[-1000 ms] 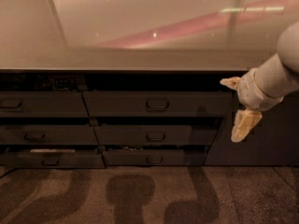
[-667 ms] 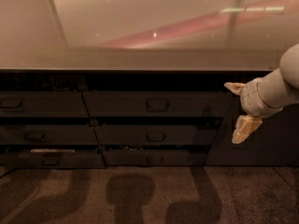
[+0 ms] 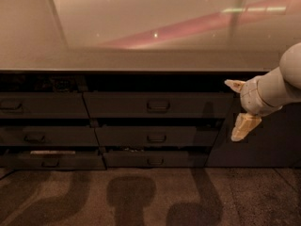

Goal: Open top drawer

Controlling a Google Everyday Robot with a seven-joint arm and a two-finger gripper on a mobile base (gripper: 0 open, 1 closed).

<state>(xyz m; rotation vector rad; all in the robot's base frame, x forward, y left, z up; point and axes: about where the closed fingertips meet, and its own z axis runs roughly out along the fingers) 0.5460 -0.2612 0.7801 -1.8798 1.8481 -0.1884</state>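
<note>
Jaws: spread wide, nothing btwn them. Upper finger [image 3: 234, 84] pts left, lower finger [image 3: 244, 126] pts down-left.
Gripper: the gripper [image 3: 239, 106] is at the right of the view, on a pale arm [image 3: 282, 86] coming in from the right edge. It is just beside the right end of the drawer front, approx level w/ it.
Top drawer: the top drawer [image 3: 122, 105] is in the mid column, top row, directly under the countertop [image 3: 150, 60] lip.
Handle: the handle [image 3: 158, 105] is a small loop at mid-front, well apart from the gripper and untouched.
Done: nothing yet, by my read. Front sits about in line w/ the left drawer [image 3: 42, 106] beside it, no tray showing. Dark strip above the front; can't tell if it's a slight gap or just shadow.
Left: prob. all of it, i.e. bring fingers across to the handle, close on it, pull out.
Facing: flat front faces out toward the camera and floor [image 3: 141, 197] side, so the pull would be toward the viewer.
Long axis: runs left-right, parallel w/ the countertop edge. Handle loop lies the same way.
Below: middle drawer [image 3: 122, 137] and bottom drawer [image 3: 127, 160], same column, narrower fronts.
</note>
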